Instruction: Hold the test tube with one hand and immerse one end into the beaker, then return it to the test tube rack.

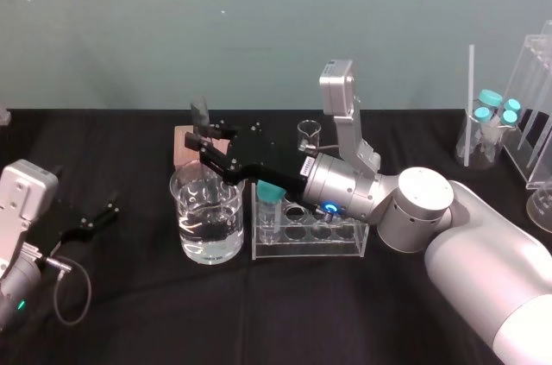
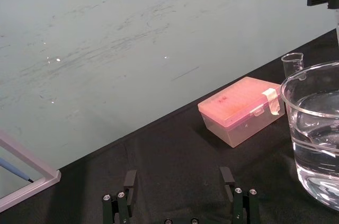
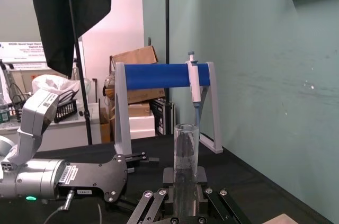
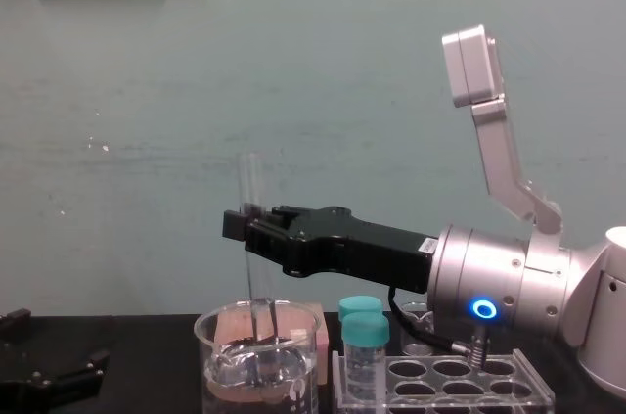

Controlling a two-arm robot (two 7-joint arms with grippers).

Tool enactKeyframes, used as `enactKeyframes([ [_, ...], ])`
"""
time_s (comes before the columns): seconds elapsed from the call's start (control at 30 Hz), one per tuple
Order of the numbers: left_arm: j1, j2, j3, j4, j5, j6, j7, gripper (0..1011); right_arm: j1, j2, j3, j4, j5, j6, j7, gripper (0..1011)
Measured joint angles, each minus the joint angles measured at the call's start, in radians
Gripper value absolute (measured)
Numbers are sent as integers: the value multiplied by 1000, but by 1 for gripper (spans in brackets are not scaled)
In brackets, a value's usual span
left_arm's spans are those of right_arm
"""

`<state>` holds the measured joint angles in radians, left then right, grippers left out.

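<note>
Black worktop (image 1: 129,313) carrying the set. Test tube rack (image 1: 310,248) standing at centre, with the beaker (image 1: 226,240) sitting just beside it on its left. Right tool (image 4: 249,225) hanging over the beaker, pinching the test tube (image 4: 250,174) near mid-length. Left tool (image 2: 178,184) lying parked far left, fingers spread, gripping nothing. Tube standing upright, long axis vertical, mouth pointing up, lower end reaching down inside the beaker and appearing to be dipping into the liquid. Return is looking like a lift, then a short shift right to a free hole past the teal-capped vial (image 1: 270,201)
</note>
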<state>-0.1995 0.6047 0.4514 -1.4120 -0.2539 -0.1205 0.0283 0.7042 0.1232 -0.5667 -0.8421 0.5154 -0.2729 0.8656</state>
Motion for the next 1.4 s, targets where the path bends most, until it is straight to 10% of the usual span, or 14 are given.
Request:
enactKeyframes([
  [1.4,0,0,0,0,0,0,0,1000,8,0,6,25,-12,0,7,241],
])
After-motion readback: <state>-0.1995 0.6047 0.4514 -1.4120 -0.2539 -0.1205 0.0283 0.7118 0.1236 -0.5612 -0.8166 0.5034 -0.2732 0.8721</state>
